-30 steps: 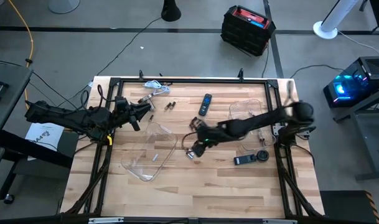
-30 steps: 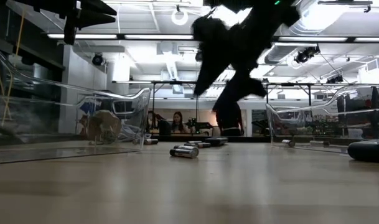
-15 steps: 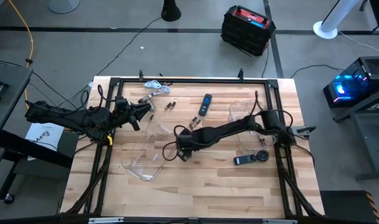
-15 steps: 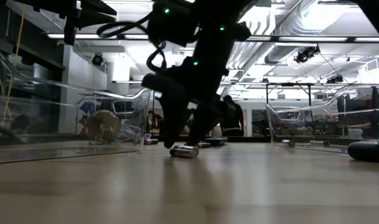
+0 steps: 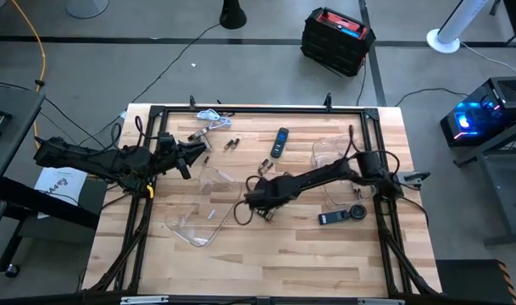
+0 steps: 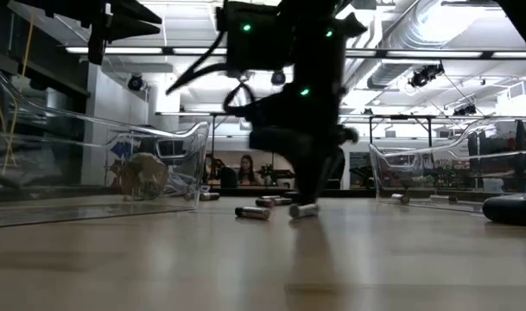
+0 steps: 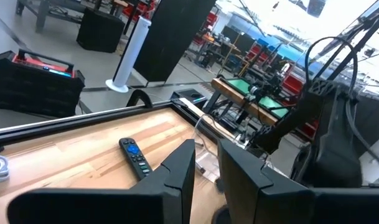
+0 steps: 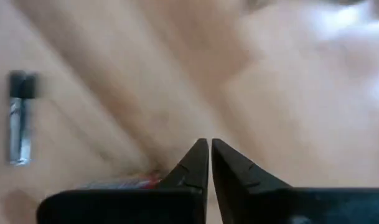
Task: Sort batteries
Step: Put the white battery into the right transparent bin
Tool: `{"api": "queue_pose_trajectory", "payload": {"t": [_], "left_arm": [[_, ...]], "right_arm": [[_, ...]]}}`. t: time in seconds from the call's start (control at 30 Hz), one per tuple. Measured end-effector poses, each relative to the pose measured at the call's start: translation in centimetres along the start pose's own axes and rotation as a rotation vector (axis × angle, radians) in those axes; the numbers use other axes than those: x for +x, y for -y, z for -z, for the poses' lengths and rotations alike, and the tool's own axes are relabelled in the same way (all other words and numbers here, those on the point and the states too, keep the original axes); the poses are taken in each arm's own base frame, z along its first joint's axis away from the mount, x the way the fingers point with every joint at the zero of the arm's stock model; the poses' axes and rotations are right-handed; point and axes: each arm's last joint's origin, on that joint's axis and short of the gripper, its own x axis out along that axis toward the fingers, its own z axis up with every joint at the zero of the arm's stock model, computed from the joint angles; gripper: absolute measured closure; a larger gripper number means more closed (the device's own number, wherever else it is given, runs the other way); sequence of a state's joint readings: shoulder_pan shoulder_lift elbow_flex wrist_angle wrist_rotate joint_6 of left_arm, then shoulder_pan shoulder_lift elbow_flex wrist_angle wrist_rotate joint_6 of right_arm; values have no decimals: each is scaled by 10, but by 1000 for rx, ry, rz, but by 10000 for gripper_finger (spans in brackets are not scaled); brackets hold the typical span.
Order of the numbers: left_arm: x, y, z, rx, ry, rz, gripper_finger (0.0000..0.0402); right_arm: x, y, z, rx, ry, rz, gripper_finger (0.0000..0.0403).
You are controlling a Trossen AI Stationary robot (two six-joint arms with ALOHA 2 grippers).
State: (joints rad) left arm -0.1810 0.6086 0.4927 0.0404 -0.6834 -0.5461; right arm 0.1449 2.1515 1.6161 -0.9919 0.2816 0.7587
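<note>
I'm mid-pick at the table center: right gripper is down on the wood w/ fingers pinched together, apparently on nothing, w/ 1 battery lying loose just beside it. Left gripper, fingers narrowly apart and empty, waits near the table's left edge. Next I'd reopen, line up over that battery and re-grip, then carry it to a clear tray.

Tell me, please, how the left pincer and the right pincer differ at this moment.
The left pincer hangs raised over the table's left rear; the right pincer is down at mid-table among loose batteries. The left pincer stands slightly open with nothing in it; the right pincer is all but shut. Both are dark and two-fingered.
</note>
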Motion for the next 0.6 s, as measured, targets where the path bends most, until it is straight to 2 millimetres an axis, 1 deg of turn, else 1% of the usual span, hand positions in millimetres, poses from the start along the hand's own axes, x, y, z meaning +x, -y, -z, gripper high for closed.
{"api": "queue_pose_trajectory", "payload": {"t": [0.07,0.17,0.23,0.3,0.37,0.4,0.5,0.6], "left_arm": [[0,0,0,0,0,0,337],[0,0,0,2,0,0,337],[0,0,0,6,0,0,337],[0,0,0,6,0,1,337],[0,0,0,7,0,1,337],[0,0,0,7,0,1,337],[0,0,0,7,0,1,337],[0,0,0,7,-1,2,337]], "right_arm": [[-20,18,-3,9,29,70,393],[-50,43,-2,18,67,167,400],[-67,54,-1,46,78,162,397],[-85,63,3,57,75,110,396],[-99,65,7,59,76,52,396],[-103,64,10,49,69,29,396],[-107,51,21,-2,24,-41,388],[-111,35,37,-61,-11,-110,362]]}}
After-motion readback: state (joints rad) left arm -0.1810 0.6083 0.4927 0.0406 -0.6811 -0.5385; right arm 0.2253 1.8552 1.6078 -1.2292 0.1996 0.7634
